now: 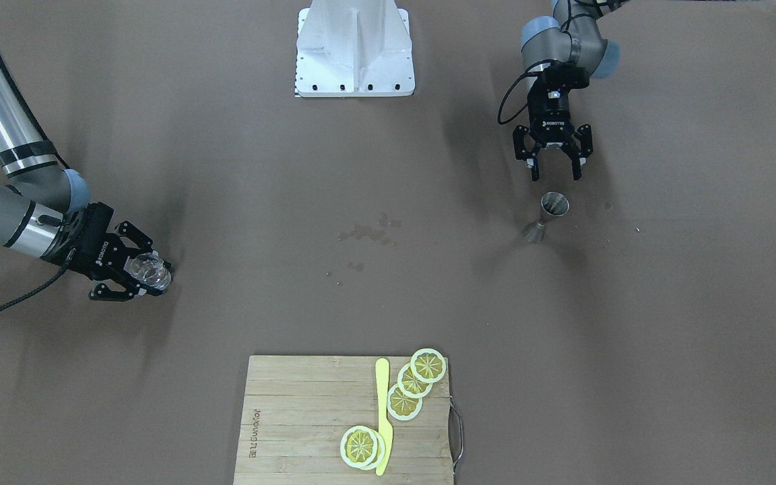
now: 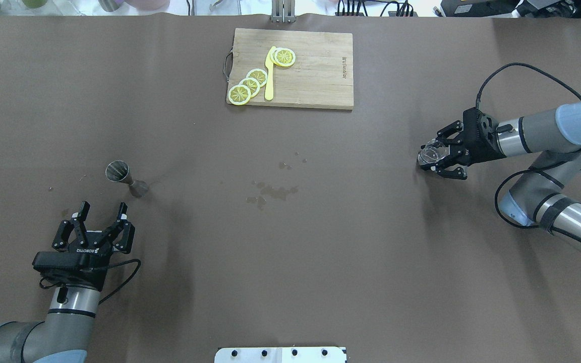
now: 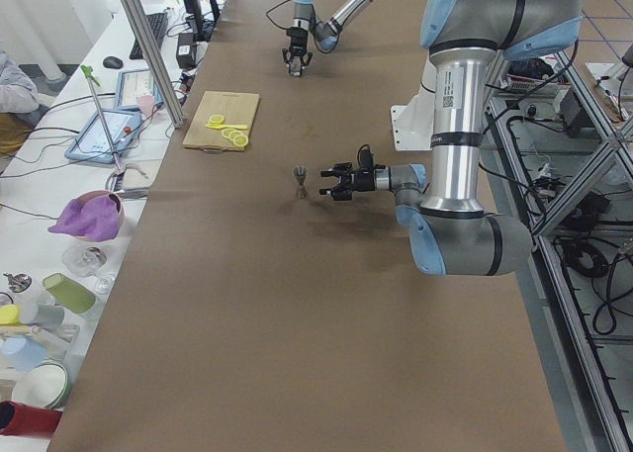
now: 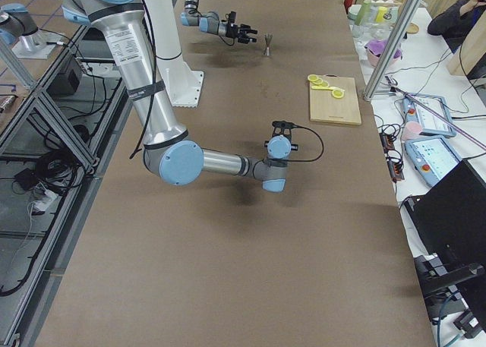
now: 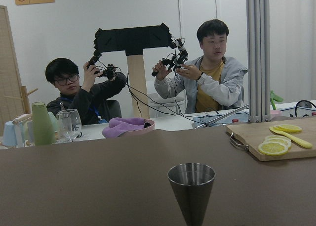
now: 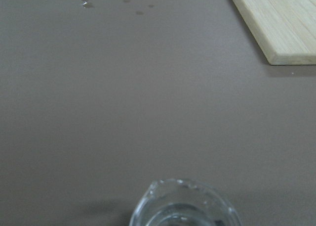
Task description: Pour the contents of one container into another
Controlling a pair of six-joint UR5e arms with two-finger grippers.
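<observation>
Clamping one clear glass (image 2: 432,154), my right pincer (image 2: 427,161) is closed around it at the counter's (image 2: 371,242) right side. My left pincer (image 2: 104,205), marked ROBOTIQ, is spread wide and empty, near one upright steel jigger (image 2: 119,172). Farther off lies one bamboo cutting board (image 2: 321,75) carrying five lemon slices (image 2: 239,94) and one yellow knife (image 2: 269,75); I cannot read its stamp.

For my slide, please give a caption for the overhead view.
Right gripper holds a clear glass; open left gripper faces a metal cup.
</observation>
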